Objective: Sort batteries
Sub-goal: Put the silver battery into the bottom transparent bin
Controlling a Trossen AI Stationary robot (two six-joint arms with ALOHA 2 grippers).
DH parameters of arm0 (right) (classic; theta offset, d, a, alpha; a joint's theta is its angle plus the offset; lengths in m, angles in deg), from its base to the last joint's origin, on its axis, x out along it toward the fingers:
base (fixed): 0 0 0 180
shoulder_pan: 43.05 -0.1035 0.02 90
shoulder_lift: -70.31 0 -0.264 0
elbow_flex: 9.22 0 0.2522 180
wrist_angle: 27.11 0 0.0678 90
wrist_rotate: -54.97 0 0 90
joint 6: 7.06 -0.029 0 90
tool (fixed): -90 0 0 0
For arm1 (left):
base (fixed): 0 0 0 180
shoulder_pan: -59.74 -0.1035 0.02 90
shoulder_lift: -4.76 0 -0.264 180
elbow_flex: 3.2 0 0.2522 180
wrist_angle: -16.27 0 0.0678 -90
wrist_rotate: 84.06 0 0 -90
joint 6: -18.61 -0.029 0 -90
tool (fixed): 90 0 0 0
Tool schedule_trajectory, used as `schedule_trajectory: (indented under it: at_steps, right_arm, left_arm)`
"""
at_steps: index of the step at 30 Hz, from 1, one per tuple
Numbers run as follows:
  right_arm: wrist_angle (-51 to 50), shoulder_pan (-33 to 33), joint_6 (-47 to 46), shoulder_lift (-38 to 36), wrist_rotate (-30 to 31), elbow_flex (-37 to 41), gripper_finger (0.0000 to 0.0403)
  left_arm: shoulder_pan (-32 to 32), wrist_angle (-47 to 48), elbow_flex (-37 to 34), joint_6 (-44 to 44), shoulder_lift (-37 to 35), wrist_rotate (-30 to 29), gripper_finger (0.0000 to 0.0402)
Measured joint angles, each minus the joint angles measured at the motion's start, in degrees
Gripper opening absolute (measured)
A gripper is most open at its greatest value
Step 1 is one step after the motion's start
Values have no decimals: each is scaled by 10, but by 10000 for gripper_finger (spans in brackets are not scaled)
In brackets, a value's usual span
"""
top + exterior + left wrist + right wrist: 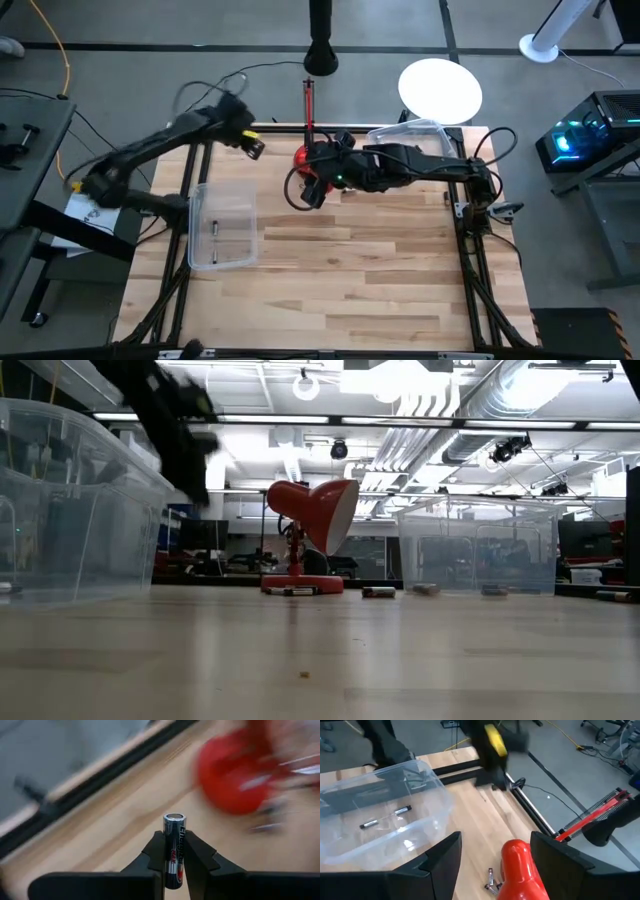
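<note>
Currently the left gripper (pixel 172 857) is clenched on one battery (pixel 173 851), held upright between its fingers with the cap end clear above them — a grip that probably keeps the label readable and the cell ready to drop end-first. In the high view this gripper (pixel 252 145) sits at about 11 o'clock over the desk (pixel 380 290), just past the far end of the left bin (pixel 222 228). That clear bin holds two batteries (pixel 215 229), lying flat and apart. The right gripper (pixel 312 192) hovers near 12 o'clock beside the red lamp (pixel 305 156), fingers partly open and holding nothing — likely waiting above the unsorted batteries (pixel 491 882) clustered at the lamp's base. A second clear bin (pixel 415 135) stands at 1 o'clock; its contents cannot be made out.
</note>
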Motion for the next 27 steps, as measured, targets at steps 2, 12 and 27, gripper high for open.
schedule_trajectory:
  at_steps: [2,12,27]
  right_arm:
    - [0,5,0,0,0,0,231]
    - [-4,31,28,0,-2,0,231]
    - [-61,49,28,0,-13,0,231]
  left_arm:
    - [29,18,1,38,-74,23,27]
    - [350,233,0,349,-351,-62,27]
    - [584,349,0,346,-143,-165,46]
